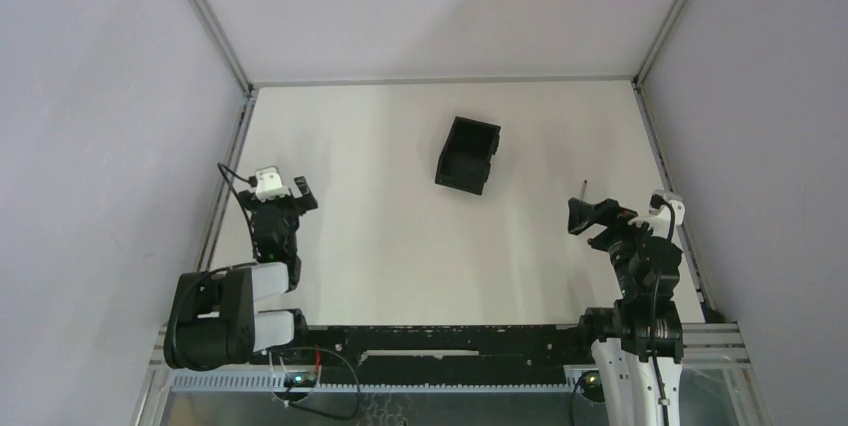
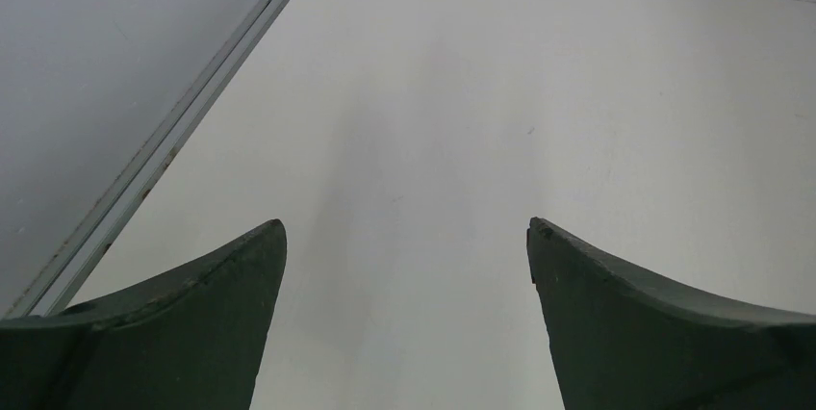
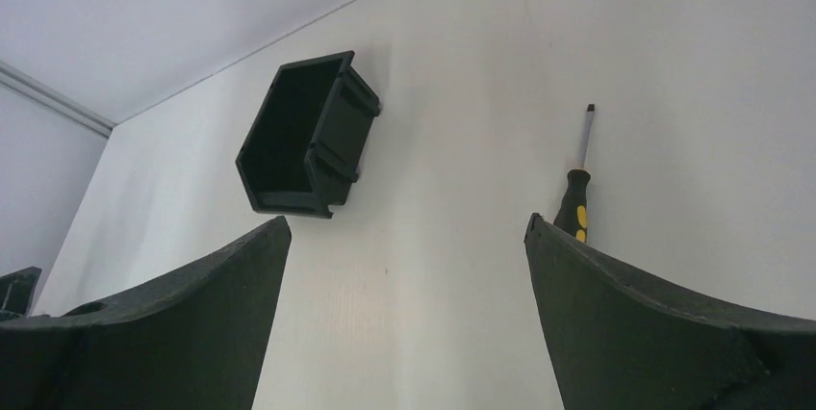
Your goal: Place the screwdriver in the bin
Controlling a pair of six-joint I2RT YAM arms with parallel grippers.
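Right gripper (image 3: 404,321) hovers low over the table (image 3: 452,266), jaws spread wide, nothing between them. Just ahead lies the screwdriver (image 3: 580,179), flat on the table, shaft pointing away and black-and-yellow handle nearest, off toward the finger (image 3: 654,333) on the right of the wrist view, not centred in the gap. This looks like the approach, with no grasp made yet. The next move, I'd say, calls for sliding across until the handle sits between the jaws, dropping and closing on it, then carrying it left and farther out to the bin (image 3: 303,136), which stands well apart from the tool near mid-table. Left gripper (image 2: 404,323) is open too, empty, parked by the left edge. Hard to read: the handle's butt end is cut off behind that finger, from overhead only the thin shaft tip shows past the gripper, and the bin's dark inside gives little away.
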